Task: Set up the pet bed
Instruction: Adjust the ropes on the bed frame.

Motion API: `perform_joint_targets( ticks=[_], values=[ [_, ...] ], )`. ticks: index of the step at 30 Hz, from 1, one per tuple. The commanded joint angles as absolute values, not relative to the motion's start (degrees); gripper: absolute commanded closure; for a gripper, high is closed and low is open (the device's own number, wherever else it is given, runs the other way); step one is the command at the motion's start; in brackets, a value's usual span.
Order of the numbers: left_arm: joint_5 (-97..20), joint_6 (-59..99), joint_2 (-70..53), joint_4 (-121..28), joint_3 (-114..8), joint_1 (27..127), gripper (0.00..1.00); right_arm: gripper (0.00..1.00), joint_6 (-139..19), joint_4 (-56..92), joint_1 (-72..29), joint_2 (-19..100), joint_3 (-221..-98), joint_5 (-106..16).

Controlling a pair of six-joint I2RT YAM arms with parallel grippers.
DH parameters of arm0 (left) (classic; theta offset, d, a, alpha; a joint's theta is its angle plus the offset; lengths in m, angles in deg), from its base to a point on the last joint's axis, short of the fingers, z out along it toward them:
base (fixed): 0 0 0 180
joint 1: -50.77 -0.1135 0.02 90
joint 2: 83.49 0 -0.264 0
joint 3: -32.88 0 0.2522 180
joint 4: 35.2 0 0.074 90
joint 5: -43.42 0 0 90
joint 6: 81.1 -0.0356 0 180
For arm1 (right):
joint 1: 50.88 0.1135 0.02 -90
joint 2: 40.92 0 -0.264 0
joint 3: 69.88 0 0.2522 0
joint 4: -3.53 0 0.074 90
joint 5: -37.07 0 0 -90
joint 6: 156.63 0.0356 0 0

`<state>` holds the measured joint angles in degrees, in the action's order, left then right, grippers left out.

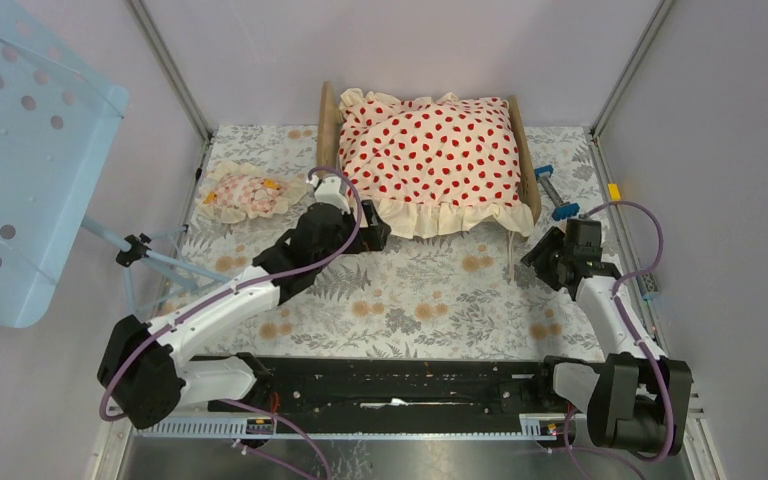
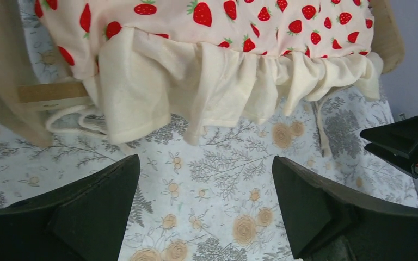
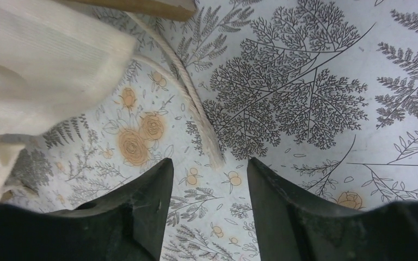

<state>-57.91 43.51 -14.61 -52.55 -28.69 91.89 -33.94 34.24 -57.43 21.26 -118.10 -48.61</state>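
The pet bed (image 1: 524,150), a light-wood frame, stands at the back middle of the table. A cream blanket (image 1: 428,150) with red dots and a ruffled edge lies over it. My left gripper (image 1: 380,238) is open just in front of the bed's front left corner; in the left wrist view its fingers (image 2: 114,190) straddle bare mat below the ruffle (image 2: 217,92). My right gripper (image 1: 535,255) is open near the front right corner. A white cord (image 3: 196,109) from the blanket ends just ahead of its empty gap (image 3: 209,163).
A small pink pillow (image 1: 245,192) lies on the floral mat (image 1: 430,300) left of the bed. A blue-ended rod (image 1: 554,192) and a yellow piece (image 1: 614,190) lie at the right wall. A pale blue perforated panel (image 1: 20,160) leans in at the left.
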Motion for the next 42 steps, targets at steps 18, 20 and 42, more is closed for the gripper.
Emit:
perform_joint_targets(
  ticks=[18,20,42],
  values=[
    [-56.0,42.4,-24.6,-49.2,-20.1,91.6,0.01,0.54,-33.4,24.3,-57.3,30.8,-115.0,-47.8],
    [-56.1,42.3,-25.3,-49.2,-19.5,91.6,0.01,0.55,-33.6,23.4,-57.0,31.1,-115.1,-48.1],
    [-53.9,42.5,-23.8,-46.3,-18.2,91.6,0.01,0.55,-41.0,9.0,-48.5,35.1,-117.3,-46.4]
  ],
)
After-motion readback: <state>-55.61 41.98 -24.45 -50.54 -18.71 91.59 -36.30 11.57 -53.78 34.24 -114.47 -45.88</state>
